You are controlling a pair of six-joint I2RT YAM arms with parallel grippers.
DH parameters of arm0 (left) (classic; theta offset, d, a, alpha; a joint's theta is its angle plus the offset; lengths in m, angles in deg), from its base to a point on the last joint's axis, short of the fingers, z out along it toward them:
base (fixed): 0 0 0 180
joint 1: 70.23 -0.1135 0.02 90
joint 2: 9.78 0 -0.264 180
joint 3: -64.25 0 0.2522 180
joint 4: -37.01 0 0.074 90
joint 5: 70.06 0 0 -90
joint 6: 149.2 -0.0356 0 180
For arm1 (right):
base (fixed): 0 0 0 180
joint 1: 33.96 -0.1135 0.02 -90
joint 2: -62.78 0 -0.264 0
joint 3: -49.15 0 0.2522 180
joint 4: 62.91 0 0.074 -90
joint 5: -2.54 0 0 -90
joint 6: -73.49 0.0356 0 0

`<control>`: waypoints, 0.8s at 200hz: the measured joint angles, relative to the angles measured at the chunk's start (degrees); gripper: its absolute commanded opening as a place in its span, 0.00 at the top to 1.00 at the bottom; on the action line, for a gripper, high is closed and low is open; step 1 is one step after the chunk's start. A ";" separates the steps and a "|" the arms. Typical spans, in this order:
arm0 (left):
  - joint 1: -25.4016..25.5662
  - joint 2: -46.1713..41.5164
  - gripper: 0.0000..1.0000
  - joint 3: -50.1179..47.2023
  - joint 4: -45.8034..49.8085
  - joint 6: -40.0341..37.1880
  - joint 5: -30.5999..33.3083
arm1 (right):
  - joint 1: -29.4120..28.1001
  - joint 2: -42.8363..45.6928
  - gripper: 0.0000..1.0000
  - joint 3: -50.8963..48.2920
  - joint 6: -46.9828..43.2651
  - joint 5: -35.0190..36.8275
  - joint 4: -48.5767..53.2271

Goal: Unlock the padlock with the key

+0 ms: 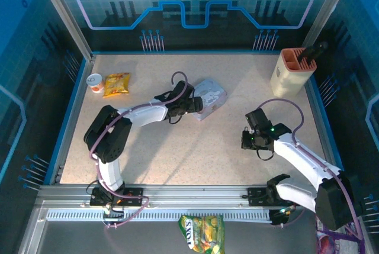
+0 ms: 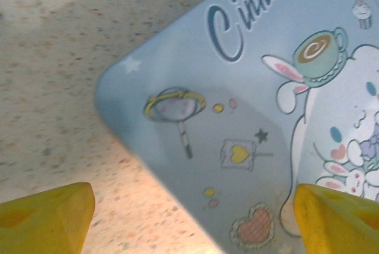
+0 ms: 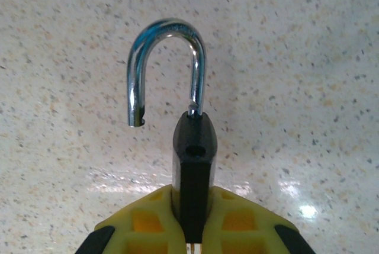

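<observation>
We take the tin (image 1: 211,96) as our landmark: a grey-blue box with cartoon rabbits and a teacup printed on its lid, lying flat on the speckled tabletop (image 1: 201,159).

The left pincer (image 2: 192,221) hangs right over the tin's near-left corner. Its yellow fingers (image 2: 47,218) stand wide apart with nothing between them. One is above bare tabletop just off the tin's edge, and the other is above the lid.

To the right of the tin and nearer to the arm bases, well apart from it, we see the right pincer (image 3: 192,209) clamped on the padlock (image 3: 194,147). The dark body stands upright between the yellow pads. Its shackle (image 3: 166,35) is swung open: one leg sits in the body, and the other ends free in the air beside it, above the tabletop.

Left of the tin, near the far-left corner of the tabletop, lie a yellow snack packet (image 1: 116,83) and a small cup (image 1: 95,80), just beside each other. Far to the right of the tin stands a beige holder (image 1: 291,71) with a dark handle sticking out of it.
</observation>
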 measured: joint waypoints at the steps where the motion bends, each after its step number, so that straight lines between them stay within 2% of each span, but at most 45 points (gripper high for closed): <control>1: 0.00 -0.20 0.10 -0.11 0.13 -0.11 0.11 | 0.00 -0.02 1.00 0.00 0.00 0.00 0.07; 21: -0.15 -6.88 0.07 -5.16 1.40 -2.93 1.92 | -0.09 -0.94 1.00 0.00 0.04 -0.02 1.14; 71: -0.26 -29.88 0.04 -21.00 -0.76 -6.88 6.88 | -1.42 -5.86 1.00 0.00 0.46 0.02 1.29; 142: -1.03 -51.60 0.01 -37.38 -2.03 -9.22 16.35 | -4.26 -11.74 1.00 0.00 1.62 0.11 1.27; 160: -1.57 -55.21 0.01 -39.32 -2.25 -9.46 18.73 | -4.63 -12.90 0.90 0.15 1.79 0.48 1.36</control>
